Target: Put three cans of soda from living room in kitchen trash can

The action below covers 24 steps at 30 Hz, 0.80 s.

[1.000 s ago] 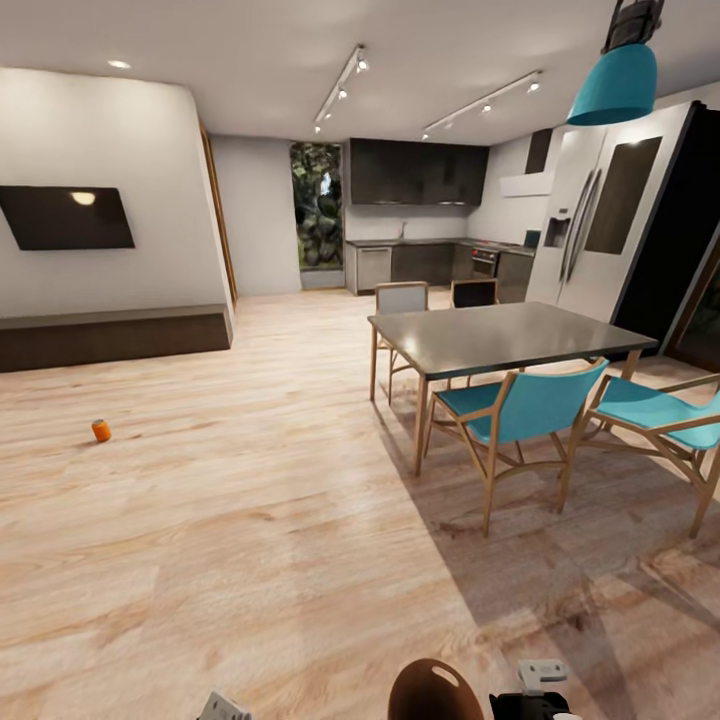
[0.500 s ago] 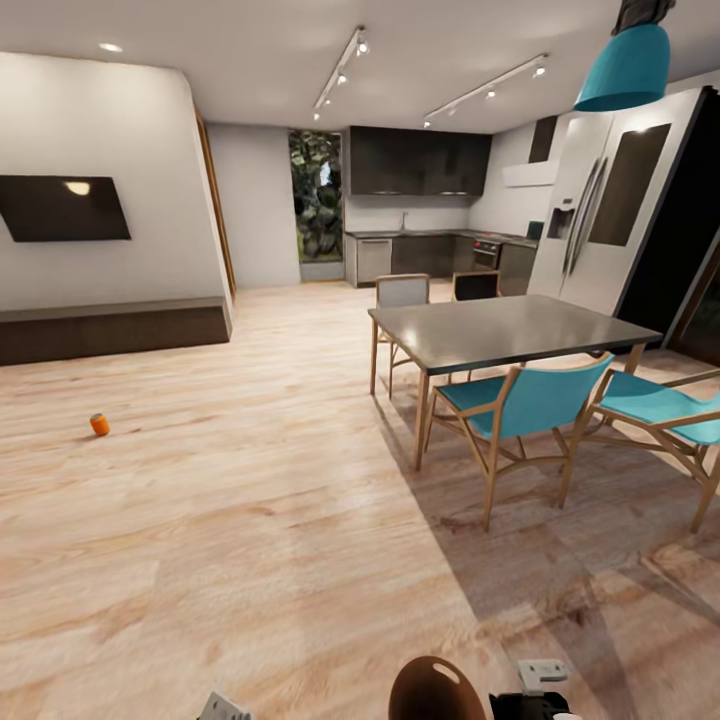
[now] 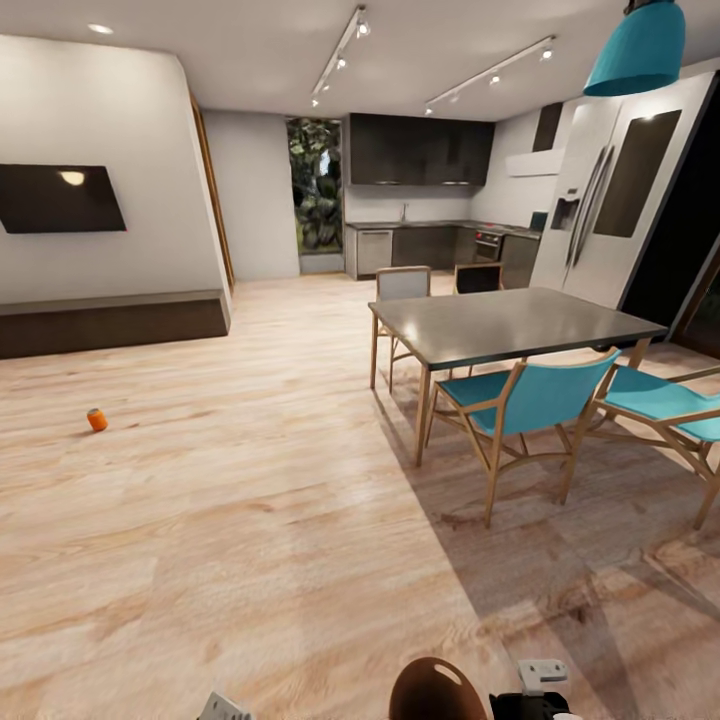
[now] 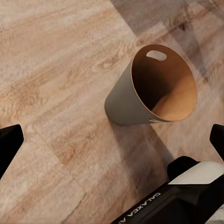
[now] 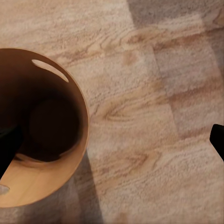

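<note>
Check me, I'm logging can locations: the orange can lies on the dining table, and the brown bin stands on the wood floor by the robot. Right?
Not quite. In the head view the orange can lies on the wood floor, well away from the dining table. The brown bin does stand on the floor by the robot, as the left wrist view shows.

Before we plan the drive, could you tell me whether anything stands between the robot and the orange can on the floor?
Nothing visible does: bare light wood plank floor lies up to the small orange-red soda can; the grey dining table stands off to the right.
</note>
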Available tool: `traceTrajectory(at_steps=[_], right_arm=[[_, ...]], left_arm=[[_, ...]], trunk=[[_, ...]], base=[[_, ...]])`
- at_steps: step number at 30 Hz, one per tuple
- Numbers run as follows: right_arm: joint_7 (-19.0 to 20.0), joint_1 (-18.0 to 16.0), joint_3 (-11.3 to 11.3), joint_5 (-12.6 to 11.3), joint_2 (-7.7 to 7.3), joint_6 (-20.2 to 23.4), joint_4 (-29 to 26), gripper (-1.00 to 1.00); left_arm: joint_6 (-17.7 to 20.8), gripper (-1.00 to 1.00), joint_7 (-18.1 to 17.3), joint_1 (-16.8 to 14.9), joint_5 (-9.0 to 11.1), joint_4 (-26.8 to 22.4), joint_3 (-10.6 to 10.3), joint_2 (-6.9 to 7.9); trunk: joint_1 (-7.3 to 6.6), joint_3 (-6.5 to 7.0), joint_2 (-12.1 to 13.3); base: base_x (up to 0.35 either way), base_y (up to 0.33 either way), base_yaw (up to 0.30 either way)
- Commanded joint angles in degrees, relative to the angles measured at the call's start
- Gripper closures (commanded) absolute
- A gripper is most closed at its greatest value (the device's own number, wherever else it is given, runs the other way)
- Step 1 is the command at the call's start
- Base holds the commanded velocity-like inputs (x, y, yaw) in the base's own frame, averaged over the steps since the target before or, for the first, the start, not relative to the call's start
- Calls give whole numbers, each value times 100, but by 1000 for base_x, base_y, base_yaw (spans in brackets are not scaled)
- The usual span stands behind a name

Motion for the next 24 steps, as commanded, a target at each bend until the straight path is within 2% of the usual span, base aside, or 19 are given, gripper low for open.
traceTrajectory(at_steps=[1, 15, 24], right_arm=[[0, 0, 0, 0, 0, 0, 0, -100], [0, 0, 1, 0, 0, 0, 1, -100], [0, 0, 1, 0, 0, 0, 0, -100]], left_arm=[[0, -100, 0, 0, 0, 0, 0, 0], [0, -100, 0, -5, 0, 0, 0, 0], [-1, -100, 0, -2, 0, -7, 1, 0]], trunk=[[0, -10, 0], [0, -140, 0], [0, -170, 0]], base=[[2, 0, 0], [1, 0, 0], [143, 0, 0]])
